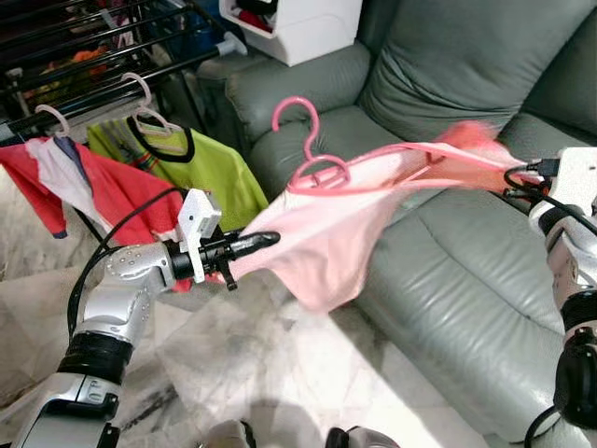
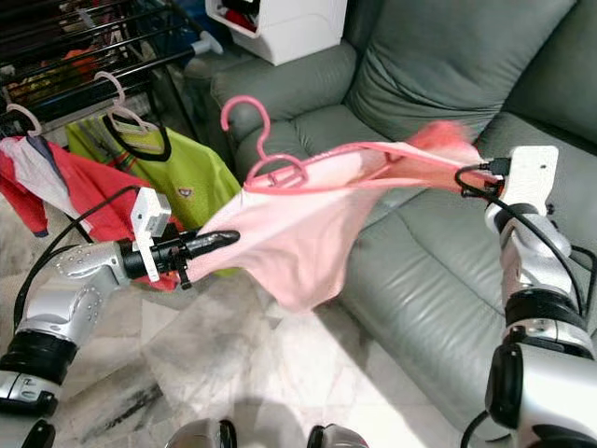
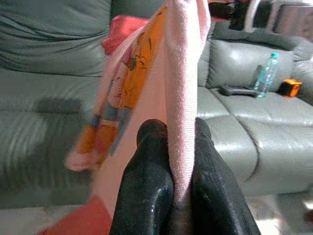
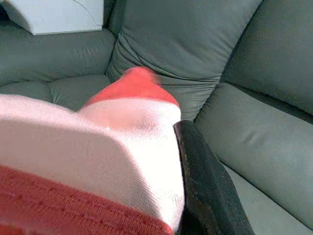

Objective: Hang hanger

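Observation:
A pink hanger (image 1: 317,173) with a curled hook carries a pink shirt (image 1: 326,243) with a red sleeve (image 2: 448,140). Both are held up in the air in front of the sofa. My left gripper (image 1: 266,240) is shut on the shirt's lower left edge; in the left wrist view the pink cloth (image 3: 181,98) runs between the two black fingers (image 3: 146,186). My right gripper (image 1: 516,177) holds the shirt's right end by the pink cloth. In the right wrist view the cloth (image 4: 127,137) presses against one black finger (image 4: 205,186). The shirt is stretched between the two grippers.
A dark drying rack (image 1: 93,84) stands at the back left. On it hang a red shirt (image 1: 103,187) and a green shirt (image 1: 201,168), each on a white hanger. A grey sofa (image 1: 448,280) runs along the right. On its armrest sits a white box (image 1: 298,28). Marble floor lies below.

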`<state>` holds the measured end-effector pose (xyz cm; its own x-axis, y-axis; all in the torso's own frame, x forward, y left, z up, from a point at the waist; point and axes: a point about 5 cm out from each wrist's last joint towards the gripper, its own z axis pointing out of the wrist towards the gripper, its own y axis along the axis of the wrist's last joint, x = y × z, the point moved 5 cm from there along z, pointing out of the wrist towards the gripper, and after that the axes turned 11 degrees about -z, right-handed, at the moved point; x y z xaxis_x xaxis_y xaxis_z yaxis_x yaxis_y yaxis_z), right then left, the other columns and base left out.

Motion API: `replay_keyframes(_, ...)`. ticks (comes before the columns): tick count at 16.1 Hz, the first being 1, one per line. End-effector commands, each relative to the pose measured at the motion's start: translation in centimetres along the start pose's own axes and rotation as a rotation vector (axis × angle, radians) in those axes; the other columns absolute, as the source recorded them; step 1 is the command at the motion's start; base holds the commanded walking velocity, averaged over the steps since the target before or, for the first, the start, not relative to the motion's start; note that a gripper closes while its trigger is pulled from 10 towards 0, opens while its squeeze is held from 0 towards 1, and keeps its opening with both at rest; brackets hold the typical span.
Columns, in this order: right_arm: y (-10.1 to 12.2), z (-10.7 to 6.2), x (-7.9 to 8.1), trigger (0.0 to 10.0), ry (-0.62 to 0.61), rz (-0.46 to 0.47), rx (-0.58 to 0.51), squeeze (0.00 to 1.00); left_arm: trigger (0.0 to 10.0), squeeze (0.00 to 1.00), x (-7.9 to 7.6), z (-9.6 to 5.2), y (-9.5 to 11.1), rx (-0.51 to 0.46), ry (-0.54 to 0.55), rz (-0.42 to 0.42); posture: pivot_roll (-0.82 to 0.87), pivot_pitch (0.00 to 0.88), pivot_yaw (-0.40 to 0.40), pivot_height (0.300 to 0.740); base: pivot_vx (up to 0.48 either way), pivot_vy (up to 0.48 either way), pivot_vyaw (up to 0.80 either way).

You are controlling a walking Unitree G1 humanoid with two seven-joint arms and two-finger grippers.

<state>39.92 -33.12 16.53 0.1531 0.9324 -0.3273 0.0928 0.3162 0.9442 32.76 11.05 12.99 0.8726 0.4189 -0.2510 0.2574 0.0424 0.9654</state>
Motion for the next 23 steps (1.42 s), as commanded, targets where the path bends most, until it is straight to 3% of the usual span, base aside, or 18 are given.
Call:
replay_keyframes(1, -0.3, 0.0, 0.0, 0.0, -0.013, 0.01, 0.01, 0.0, 0.0, 0.0, -0.4, -0.3, 0.0, 0.019, -0.022, 0.02, -0.05, 0.092, 0.009, 0.74, 0.0, 0.0, 0.0)
replay_keyframes(3, 1.5, 0.5, 2.1, 0.0, 0.056, 0.05, -0.062, 0.0, 0.0, 0.0, 0.6, -0.5, -3.0, 0.174, 0.041, 0.149, -0.05, 0.092, 0.009, 0.74, 0.0, 0.0, 0.0)
replay_keyframes(5, 2.8, 0.6, 4.4, 0.0, 0.139, 0.09, -0.115, 0.0, 0.0, 0.0, 3.2, -0.6, -4.8, 0.267, 0.229, 0.221, -0.05, 0.091, 0.01, 0.74, 0.0, 0.0, 0.0)
replay_keyframes(8, 4.2, -0.2, 9.4, 0.0, 0.266, 0.114, -0.19, 0.0, 0.0, 0.0, 5.0, 1.0, -4.7, 0.212, 0.438, 0.228, -0.06, 0.089, 0.013, 0.74, 0.0, 0.0, 0.0)
replay_keyframes(11, 4.7, -0.9, 12.0, 0.0, 0.312, 0.145, -0.205, 0.0, 0.0, 0.0, 6.4, 2.1, -4.5, 0.165, 0.612, 0.248, -0.06, 0.089, 0.013, 0.74, 0.0, 0.0, 0.0)
replay_keyframes(13, 5.1, -1.3, 13.4, 0.0, 0.334, 0.169, -0.209, 0.0, 0.0, 0.0, 7.3, 2.4, -4.3, 0.102, 0.767, 0.193, -0.06, 0.08, 0.01, 0.74, 0.0, 0.0, 0.0)
replay_keyframes(15, 6.2, -1.7, 14.3, 0.0, 0.351, 0.219, -0.239, 0.0, 0.0, 0.0, 8.6, 1.8, -3.4, 0.012, 0.95, 0.124, -0.06, 0.072, 0.009, 0.74, 0.0, 0.0, 0.0)
replay_keyframes(17, 6.6, -2.5, 15.7, 0.0, 0.395, 0.25, -0.25, 0.0, 0.0, 0.0, 9.4, 1.1, -2.2, -0.077, 1.073, 0.09, -0.06, 0.07, 0.008, 0.74, 0.0, 0.0, 0.0)
replay_keyframes(18, 6.0, -3.1, 17.2, 0.0, 0.438, 0.252, -0.227, 0.0, 0.0, 0.0, 9.6, 1.2, -1.6, -0.135, 1.093, 0.029, -0.06, 0.068, 0.008, 0.74, 0.0, 0.0, 0.0)
replay_keyframes(21, 4.6, -6.0, 21.5, 0.0, 0.667, 0.236, -0.182, 0.0, 0.0, 0.0, 9.7, 1.3, -0.9, -0.18, 1.106, -0.016, -0.05, 0.064, 0.01, 0.74, 0.0, 0.0, 0.0)
replay_keyframes(22, 3.6, -8.1, 23.7, 0.0, 0.818, 0.221, -0.141, 0.0, 0.0, 0.0, 9.7, 1.4, -0.8, -0.197, 1.115, -0.052, -0.05, 0.064, 0.01, 0.74, 0.0, 0.0, 0.0)
replay_keyframes(23, 1.6, -10.5, 25.5, 0.0, 0.974, 0.139, -0.083, 0.0, 0.0, 0.0, 9.8, 1.5, -0.7, -0.213, 1.124, -0.078, -0.05, 0.062, 0.009, 0.74, 0.0, 0.0, 0.0)
